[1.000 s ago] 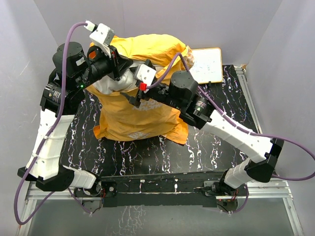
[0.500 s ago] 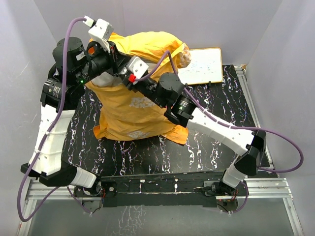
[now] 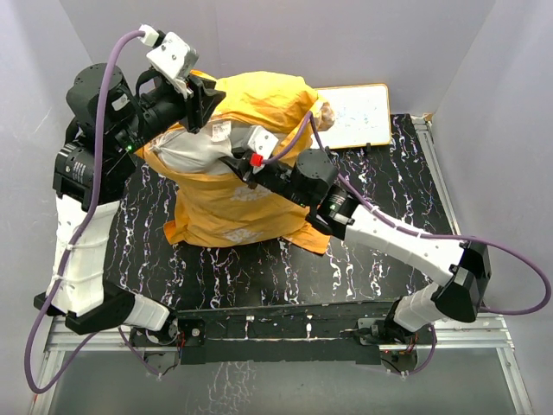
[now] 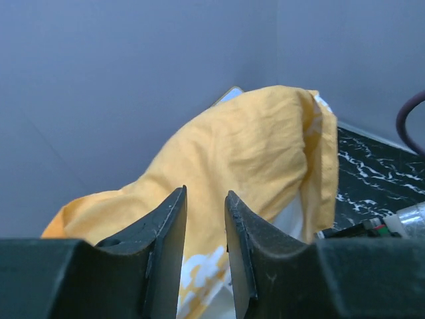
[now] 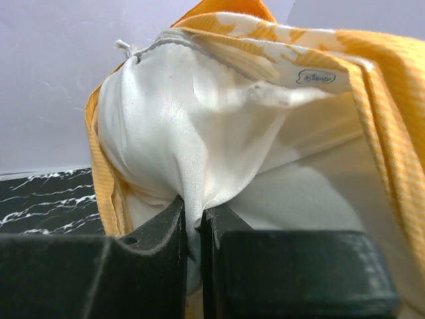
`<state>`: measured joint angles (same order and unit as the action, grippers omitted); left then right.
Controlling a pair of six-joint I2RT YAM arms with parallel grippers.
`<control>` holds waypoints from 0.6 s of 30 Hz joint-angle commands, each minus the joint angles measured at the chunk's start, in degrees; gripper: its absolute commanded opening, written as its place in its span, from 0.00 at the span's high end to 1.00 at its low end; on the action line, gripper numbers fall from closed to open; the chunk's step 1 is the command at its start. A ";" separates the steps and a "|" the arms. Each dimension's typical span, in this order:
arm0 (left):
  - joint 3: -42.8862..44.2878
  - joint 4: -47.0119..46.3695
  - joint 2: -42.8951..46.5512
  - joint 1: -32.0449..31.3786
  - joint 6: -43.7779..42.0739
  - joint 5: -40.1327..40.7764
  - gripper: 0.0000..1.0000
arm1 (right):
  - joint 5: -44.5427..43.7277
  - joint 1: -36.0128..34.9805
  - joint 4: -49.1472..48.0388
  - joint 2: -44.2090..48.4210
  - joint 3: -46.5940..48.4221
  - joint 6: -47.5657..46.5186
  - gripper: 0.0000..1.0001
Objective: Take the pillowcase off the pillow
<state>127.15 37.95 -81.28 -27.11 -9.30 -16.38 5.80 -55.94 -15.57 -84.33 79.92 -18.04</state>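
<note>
The orange pillowcase [image 3: 238,207] stands bunched up at the back middle of the table, its mouth facing left. The white pillow [image 3: 194,151] bulges out of that mouth. My right gripper [image 3: 229,161] reaches into the opening from the right and is shut on a fold of the pillow [image 5: 179,119], with the pillowcase hem [image 5: 392,119] draped above it. My left gripper [image 3: 212,99] hovers above the top left of the pillowcase [image 4: 252,146]. Its jaws stand slightly apart, with nothing between them and the orange cloth beyond.
A small framed whiteboard [image 3: 359,114] lies at the back right, partly under the pillowcase. The black marbled table [image 3: 389,181] is walled in by grey panels on three sides. A purple cable [image 3: 298,130] from the right wrist crosses over the pillowcase.
My right gripper moved into the mouth of the pillowcase and closed on the white pillow. My left gripper opened, let go of the cloth and drew back up to the left.
</note>
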 commanded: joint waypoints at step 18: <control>-11.05 -1.47 6.37 0.02 -20.23 3.16 0.37 | 13.57 8.10 2.81 5.76 -2.35 10.60 0.92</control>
<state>118.89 46.37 -76.44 -27.11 -26.48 -17.04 15.97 -47.42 -14.00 -79.96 77.01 -9.19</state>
